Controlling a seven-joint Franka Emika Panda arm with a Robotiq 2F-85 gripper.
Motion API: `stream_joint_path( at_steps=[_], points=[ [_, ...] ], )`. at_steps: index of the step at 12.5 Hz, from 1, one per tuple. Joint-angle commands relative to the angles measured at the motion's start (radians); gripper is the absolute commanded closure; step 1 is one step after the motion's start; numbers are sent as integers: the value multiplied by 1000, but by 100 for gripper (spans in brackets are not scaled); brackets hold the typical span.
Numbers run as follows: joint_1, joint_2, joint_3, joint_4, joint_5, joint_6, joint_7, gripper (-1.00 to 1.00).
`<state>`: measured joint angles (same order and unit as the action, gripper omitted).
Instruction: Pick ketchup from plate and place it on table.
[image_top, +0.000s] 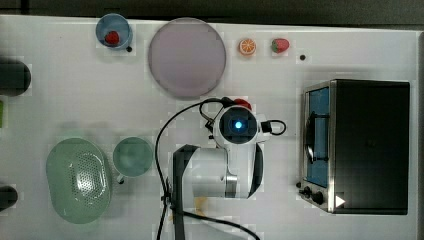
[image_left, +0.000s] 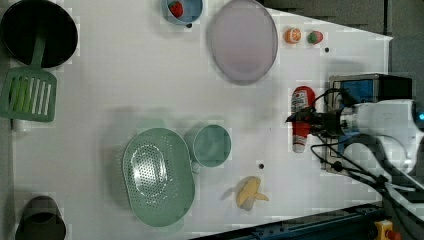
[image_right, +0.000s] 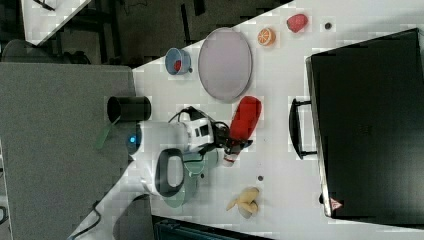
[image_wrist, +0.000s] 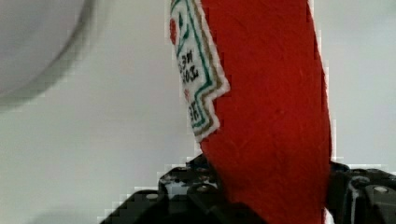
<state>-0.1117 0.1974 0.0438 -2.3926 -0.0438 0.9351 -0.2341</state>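
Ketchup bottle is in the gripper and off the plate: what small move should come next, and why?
Probably lower it straight down and let go. The gripper grips the ketchup over bare table, past the plate, whose face is bare.

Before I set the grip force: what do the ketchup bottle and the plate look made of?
The ketchup bottle, held in the gripper, looks like soft red felt or fabric: matte, fibrous surface with a stitched-looking label edge. The plate looks like smooth matte plastic or ceramic, pale greyish-pink with no glare; which one is unclear.
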Motion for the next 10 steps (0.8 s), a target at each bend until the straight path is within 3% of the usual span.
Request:
stream_joint_path(
  at_steps=[1, 3, 4, 8, 10],
  points=[
    [7, 4, 2, -29, 23, 83, 45, -48],
    [7, 10, 2, -39, 23, 112, 45, -93],
    [7, 1, 2, -36, 23, 111, 45, -100],
    [7, -110, 2, 22, 23, 61, 50, -100],
    [8, -175, 2, 92, 24, -87, 51, -100]
  ],
)
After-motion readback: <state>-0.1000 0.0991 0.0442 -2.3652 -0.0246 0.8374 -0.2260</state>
